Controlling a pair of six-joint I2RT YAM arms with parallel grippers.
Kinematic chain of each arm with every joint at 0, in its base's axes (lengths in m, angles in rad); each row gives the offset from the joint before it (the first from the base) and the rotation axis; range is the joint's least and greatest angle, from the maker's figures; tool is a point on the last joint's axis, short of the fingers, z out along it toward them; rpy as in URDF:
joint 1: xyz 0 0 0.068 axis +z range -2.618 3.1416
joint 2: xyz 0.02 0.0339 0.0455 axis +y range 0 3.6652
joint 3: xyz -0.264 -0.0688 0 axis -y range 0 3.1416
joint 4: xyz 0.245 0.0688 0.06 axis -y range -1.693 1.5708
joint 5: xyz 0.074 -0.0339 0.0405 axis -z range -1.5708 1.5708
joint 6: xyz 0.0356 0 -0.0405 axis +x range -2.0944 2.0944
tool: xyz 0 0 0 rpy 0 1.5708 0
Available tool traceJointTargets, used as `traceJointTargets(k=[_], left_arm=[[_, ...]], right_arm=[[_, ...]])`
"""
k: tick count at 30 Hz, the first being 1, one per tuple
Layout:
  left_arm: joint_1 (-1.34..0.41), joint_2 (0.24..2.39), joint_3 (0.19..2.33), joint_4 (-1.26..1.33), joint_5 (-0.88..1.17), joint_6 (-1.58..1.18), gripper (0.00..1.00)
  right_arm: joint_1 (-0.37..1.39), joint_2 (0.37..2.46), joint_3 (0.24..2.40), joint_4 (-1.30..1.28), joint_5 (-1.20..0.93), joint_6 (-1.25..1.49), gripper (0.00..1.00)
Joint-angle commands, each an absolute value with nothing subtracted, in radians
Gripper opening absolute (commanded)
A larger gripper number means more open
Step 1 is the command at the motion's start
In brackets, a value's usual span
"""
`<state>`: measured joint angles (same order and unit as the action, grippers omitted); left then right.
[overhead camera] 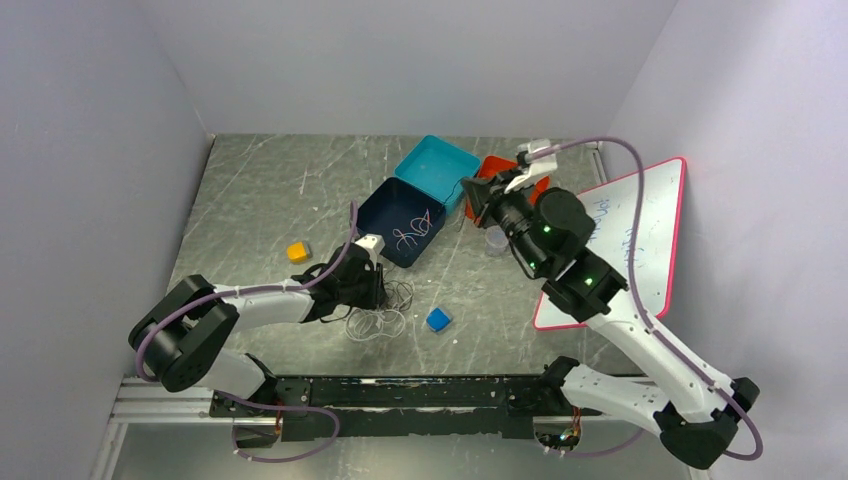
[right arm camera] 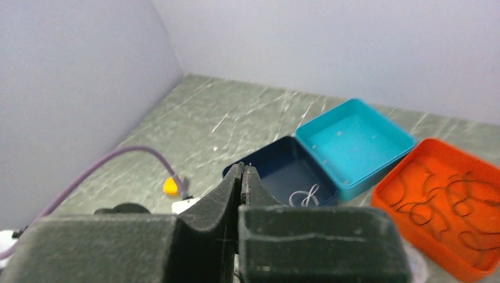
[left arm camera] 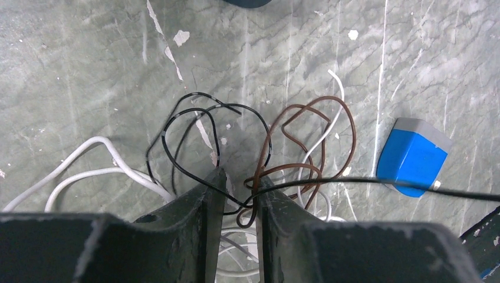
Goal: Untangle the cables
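A tangle of thin cables [overhead camera: 385,318], white, black and brown, lies on the table near the front. My left gripper [overhead camera: 378,292] stands over it. In the left wrist view its jaws [left arm camera: 242,177] are narrowly open. A brown cable [left arm camera: 354,132] loops down into the gap, and a black cable [left arm camera: 377,180] dips into it and runs taut to the right. A white cable [left arm camera: 97,140] lies at the left. My right gripper [overhead camera: 470,200] is raised near the boxes, jaws [right arm camera: 242,168] pressed together with a thin strand at the tips.
A dark blue box [overhead camera: 405,222] holds a whitish cable [right arm camera: 303,196]. A teal box [overhead camera: 437,170] and an orange tray [right arm camera: 448,200] with black cables stand behind it. A blue block [left arm camera: 413,156], a yellow block [overhead camera: 297,252] and a whiteboard [overhead camera: 625,240] are nearby.
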<state>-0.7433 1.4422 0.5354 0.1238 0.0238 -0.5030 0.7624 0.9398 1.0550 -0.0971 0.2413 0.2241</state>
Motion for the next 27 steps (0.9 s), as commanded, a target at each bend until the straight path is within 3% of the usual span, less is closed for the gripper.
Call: traceJointTargets(k=[1, 11, 27], left_arm=[[-0.748, 1.453, 0.515, 0.087, 0.008, -0.506, 0.31], [-0.748, 1.476, 0.513, 0.104, 0.02, -0.515, 0.31], [-0.748, 1.47, 0.502, 0.103, 0.012, -0.519, 0.34]], right_arm=[[0.761, 0.903, 1.169, -0.124, 0.357, 0.109, 0.0], [0.762, 0.912, 1.388, -0.019, 0.578, -0.111, 0.0], [0.761, 0.923, 1.54, 0.25, 0.751, -0.406, 0.0]])
